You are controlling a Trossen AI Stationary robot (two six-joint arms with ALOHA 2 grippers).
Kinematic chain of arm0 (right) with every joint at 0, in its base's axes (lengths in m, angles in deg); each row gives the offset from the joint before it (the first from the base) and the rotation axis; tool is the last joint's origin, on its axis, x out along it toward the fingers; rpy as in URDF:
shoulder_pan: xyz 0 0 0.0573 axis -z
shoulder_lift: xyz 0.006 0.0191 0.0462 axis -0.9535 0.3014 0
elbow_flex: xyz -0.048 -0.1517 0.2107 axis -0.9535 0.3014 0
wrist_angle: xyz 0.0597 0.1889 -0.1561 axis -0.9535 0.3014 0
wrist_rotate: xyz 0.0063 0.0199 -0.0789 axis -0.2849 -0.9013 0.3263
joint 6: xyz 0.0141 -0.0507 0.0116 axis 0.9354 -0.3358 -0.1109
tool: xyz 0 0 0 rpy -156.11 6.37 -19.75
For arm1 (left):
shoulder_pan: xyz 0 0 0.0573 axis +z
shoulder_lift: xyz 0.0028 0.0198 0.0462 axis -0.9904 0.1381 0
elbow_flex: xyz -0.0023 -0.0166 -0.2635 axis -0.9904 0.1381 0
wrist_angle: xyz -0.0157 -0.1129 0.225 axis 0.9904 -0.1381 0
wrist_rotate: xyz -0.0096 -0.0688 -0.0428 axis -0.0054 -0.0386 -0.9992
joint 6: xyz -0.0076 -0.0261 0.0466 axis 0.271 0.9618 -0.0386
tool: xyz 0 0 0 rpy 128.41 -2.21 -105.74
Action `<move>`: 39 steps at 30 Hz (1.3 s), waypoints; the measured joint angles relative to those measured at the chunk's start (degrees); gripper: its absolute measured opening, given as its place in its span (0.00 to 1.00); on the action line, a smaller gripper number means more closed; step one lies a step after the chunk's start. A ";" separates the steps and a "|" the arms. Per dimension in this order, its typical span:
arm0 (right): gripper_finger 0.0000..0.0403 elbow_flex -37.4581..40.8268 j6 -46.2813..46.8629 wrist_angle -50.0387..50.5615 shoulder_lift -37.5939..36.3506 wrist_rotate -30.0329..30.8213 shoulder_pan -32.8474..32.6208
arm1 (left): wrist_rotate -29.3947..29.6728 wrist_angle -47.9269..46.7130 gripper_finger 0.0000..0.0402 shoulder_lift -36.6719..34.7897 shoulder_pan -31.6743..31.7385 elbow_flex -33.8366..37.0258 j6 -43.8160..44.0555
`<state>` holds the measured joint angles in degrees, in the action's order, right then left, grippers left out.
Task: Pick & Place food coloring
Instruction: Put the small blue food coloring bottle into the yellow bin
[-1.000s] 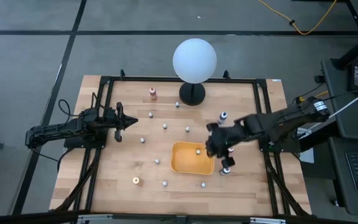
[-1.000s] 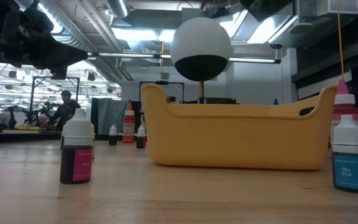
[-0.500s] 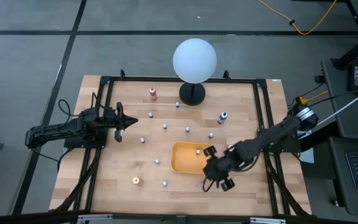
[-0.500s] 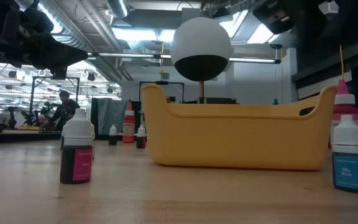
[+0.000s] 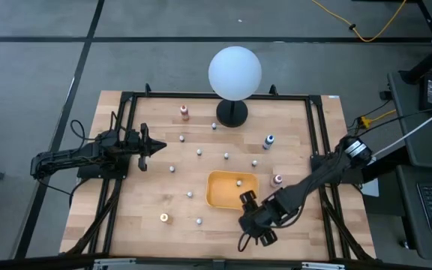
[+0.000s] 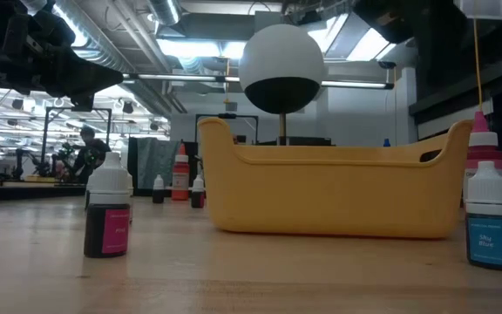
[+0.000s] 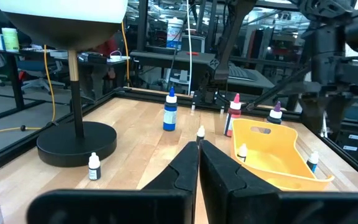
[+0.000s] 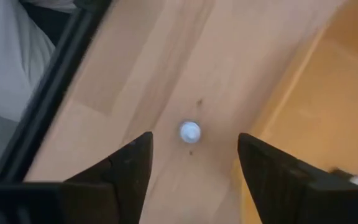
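Note:
Small food coloring bottles stand scattered upright on the wooden table: a red one (image 5: 184,113) at the far side, a blue one (image 5: 268,141), a pink one (image 5: 277,180), and one inside the yellow bin (image 5: 238,182). My right gripper (image 5: 250,231) hangs open in front of the bin, pointing steeply down. Its wrist view shows a pale-capped bottle (image 8: 189,132) standing on the table below, between and ahead of the spread fingers, untouched. My left gripper (image 5: 160,144) is shut at the table's left, pointing level, holding nothing.
The yellow bin (image 5: 223,196) sits just beyond my right gripper. A white globe lamp (image 5: 235,73) stands on a black base at the far edge. A black frame rail (image 5: 321,150) borders the table. In the low view a pink-labelled bottle (image 6: 108,214) and a blue-labelled one (image 6: 492,218) flank the bin.
My right gripper has swung from the bin's right side toward the table's near edge and a little leftward, sinking as it went, and now hangs over the bottle in front of the bin. The pink bottle beside the bin now shows uncovered.

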<state>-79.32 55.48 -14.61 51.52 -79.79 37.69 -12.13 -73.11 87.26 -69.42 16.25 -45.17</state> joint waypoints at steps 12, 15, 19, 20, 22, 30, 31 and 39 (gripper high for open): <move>0.47 -1.05 -1.50 -0.29 5.33 -0.11 -0.77 | 0.00 0.02 0.03 0.01 0.00 0.01 0.00; 0.45 -1.07 -1.55 -0.34 5.99 -0.07 -0.74 | 0.00 0.02 0.03 -0.01 0.00 -0.01 0.00; 0.42 -1.05 -1.32 -0.30 6.58 -0.08 -0.74 | 0.00 0.02 0.02 -0.01 0.00 -0.01 0.00; 0.42 -1.05 -1.33 -0.28 6.61 -0.07 -0.76 | 0.00 0.02 0.02 -0.01 0.00 -0.01 0.00; 0.42 -1.05 -1.34 -0.30 6.61 0.02 -0.75 | 0.00 0.00 0.02 0.00 0.00 -0.01 0.00; 0.42 -1.05 -1.49 0.07 6.61 2.08 -0.67 | 0.00 0.00 0.03 0.01 0.00 -0.01 0.00; 0.42 -1.05 -1.49 0.08 6.62 2.07 -0.67 | 0.00 0.00 0.03 -0.01 0.00 0.01 0.00; 0.42 0.93 -1.26 -1.21 6.96 2.07 -0.67 | 0.00 0.00 0.03 -0.01 0.00 -0.01 0.00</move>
<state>-78.39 54.22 -15.82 58.48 -77.72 37.02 -12.13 -73.11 87.25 -69.42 16.23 -45.17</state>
